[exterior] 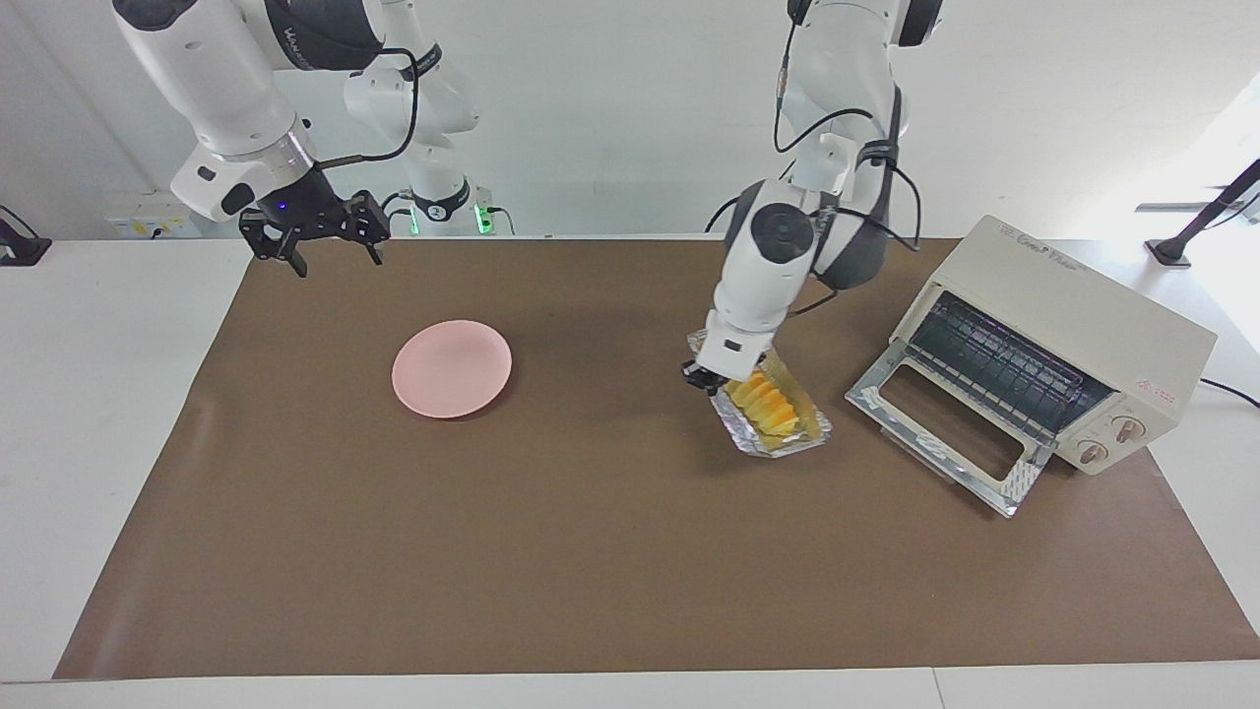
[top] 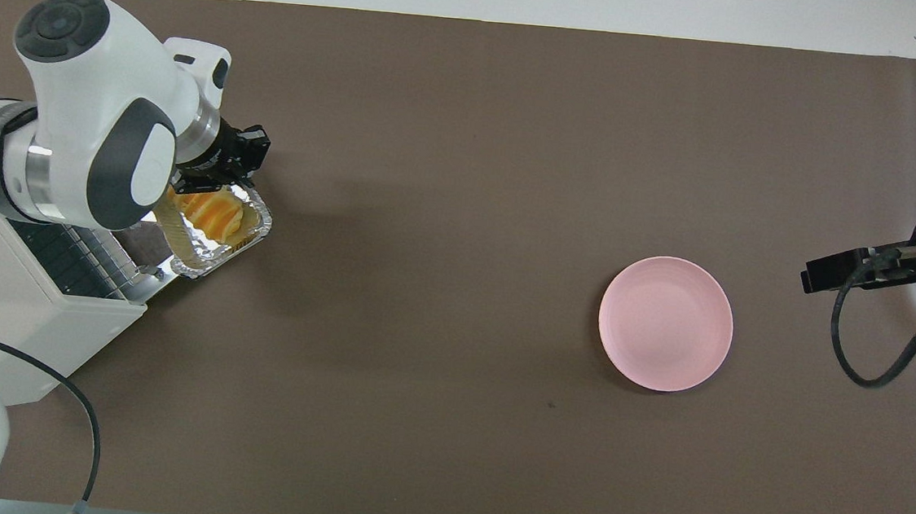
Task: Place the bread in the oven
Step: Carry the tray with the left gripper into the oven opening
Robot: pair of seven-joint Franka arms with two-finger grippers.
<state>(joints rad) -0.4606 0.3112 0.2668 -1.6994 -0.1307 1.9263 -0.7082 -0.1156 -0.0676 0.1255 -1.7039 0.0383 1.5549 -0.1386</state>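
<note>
The brown mat (exterior: 610, 551) fills the lower half of the facing view, bare at the bottom of the frame. Above it, at centre right, the bread (exterior: 763, 406) lies in a foil tray (exterior: 787, 441) — a carrier that probably lets the loaf be moved without being squeezed. The tray is held in the air just beside the oven (exterior: 1073, 325), whose glass door (exterior: 950, 438) is dropped flat toward the tray at the right of the frame, leaving the wire rack (exterior: 999, 362) exposed; judged from this layout, the short path from tray to rack is deliberate. The left gripper (exterior: 701, 379) is at the tray's end nearest the robots, at the rim; its fingers have closed on the foil. The bread is therefore not yet in the oven. At centre left a pink plate (exterior: 452, 368) lies well apart from the tray. At upper left the right gripper (exterior: 313, 236) hangs over the mat's edge with its fingers spread and nothing between them — this arm waits.
</note>
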